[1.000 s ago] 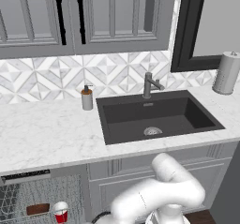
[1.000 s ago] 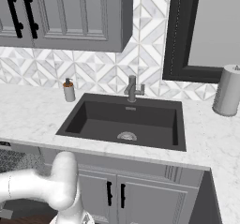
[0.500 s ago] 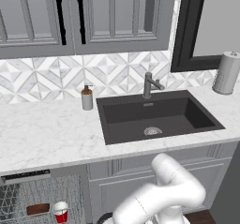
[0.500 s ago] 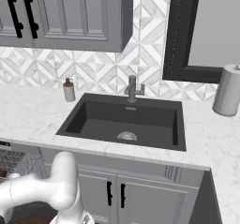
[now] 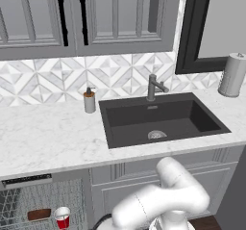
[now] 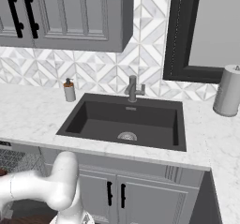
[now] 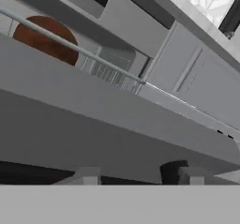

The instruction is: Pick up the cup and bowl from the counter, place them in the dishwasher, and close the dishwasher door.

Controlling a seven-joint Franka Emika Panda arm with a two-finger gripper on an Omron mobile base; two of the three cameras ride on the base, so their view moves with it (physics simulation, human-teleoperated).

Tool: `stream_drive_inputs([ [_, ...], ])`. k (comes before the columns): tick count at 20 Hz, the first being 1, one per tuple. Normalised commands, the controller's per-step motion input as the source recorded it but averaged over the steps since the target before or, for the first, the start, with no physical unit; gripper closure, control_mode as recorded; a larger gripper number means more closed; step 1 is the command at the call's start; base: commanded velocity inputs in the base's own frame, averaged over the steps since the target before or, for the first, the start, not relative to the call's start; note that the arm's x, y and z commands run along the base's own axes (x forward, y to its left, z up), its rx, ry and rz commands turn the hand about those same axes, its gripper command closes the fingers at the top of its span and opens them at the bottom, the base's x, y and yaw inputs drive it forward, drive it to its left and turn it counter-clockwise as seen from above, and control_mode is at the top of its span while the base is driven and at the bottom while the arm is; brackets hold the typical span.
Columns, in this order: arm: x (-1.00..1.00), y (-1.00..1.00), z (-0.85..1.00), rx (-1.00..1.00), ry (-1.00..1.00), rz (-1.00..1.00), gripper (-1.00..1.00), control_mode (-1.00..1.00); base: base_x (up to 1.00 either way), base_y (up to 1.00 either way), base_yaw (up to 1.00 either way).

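Note:
In the left base view the dishwasher (image 5: pixel 26 181) stands open under the counter (image 5: pixel 48 137). In its grey wire rack (image 5: pixel 19 202) sit the dark-brown bowl (image 5: pixel 39 214) and the red cup (image 5: pixel 62 218), side by side. My white arm reaches down and left toward it. The hand view looks along the dishwasher door (image 7: pixel 93 124), a grey slab lying close across the frame. Beyond it the bowl (image 7: pixel 44 40) lies behind a rack wire. My gripper (image 7: pixel 133 174) is right at the door's edge, its fingertips (image 7: pixel 86 175) apart, with nothing seen clamped.
A black sink (image 5: pixel 161 121) with a faucet (image 5: pixel 153 87) is set into the counter. A soap dispenser (image 5: pixel 89 100) stands left of it and a paper towel roll (image 5: pixel 233 75) at far right. Grey cabinet doors (image 6: pixel 131 195) are below the sink.
The arm has shifted only slightly, low beside the dishwasher. The cup and bowl rest where they were in the rack.

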Motion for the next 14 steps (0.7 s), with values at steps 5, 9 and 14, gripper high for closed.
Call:
stream_drive_inputs([
  [5, -0.03, 0.93, -0.90, 0.01, -0.52, 0.01, -1.00, -1.00, 0.00, 0.00, 0.00],
  [9, -0.43, 0.92, -0.87, 0.05, -0.75, 0.01, -1.00, -1.00, 0.00, 0.00, 0.00],
  [14, -0.68, 0.79, -0.76, 0.18, -0.86, 0.01, -1.00, -1.00, 0.00, 0.00, 0.00],
])
